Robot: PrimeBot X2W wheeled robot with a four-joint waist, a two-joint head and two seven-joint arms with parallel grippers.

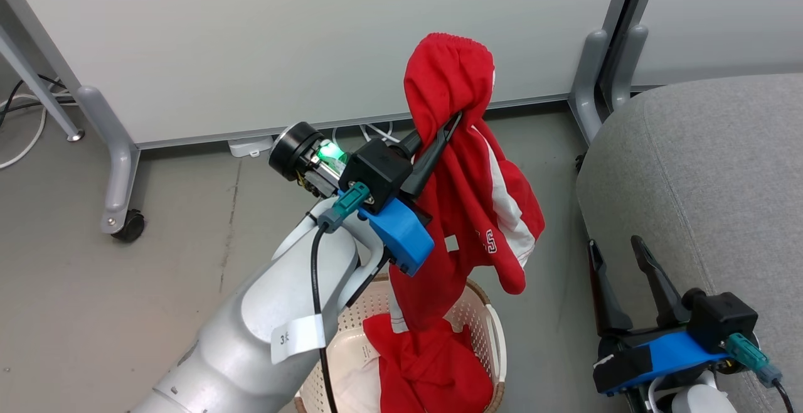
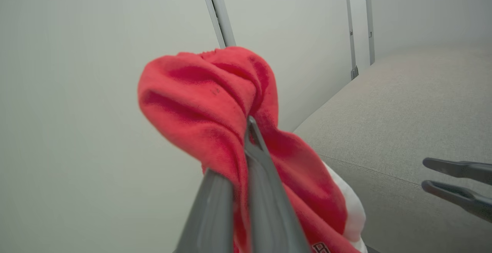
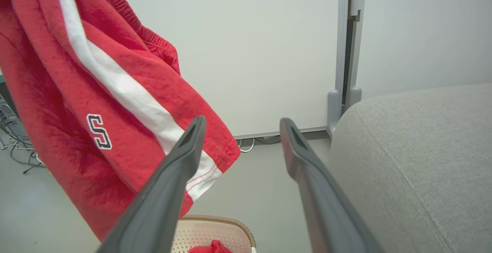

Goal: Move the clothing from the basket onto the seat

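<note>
Underfoot grey floor [image 1: 94, 287], white partition [image 1: 251, 42] behind, grey seat [image 1: 709, 181] at right

I read this as a lab or test bay dressed as a living corner, not a real home. Across the top of the head view stand white partition panels [image 1: 313, 42] on grey metal legs [image 1: 116, 162], one ending in a black caster [image 1: 130, 225] at the left. Loose cables [image 1: 41, 125] trail along the upper left edge. The floor [image 1: 125, 312] is bare and grey. A grey upholstered seat [image 1: 709, 168] at the right and a laundry basket [image 1: 486, 305] at the bottom give the homely touch.
</note>
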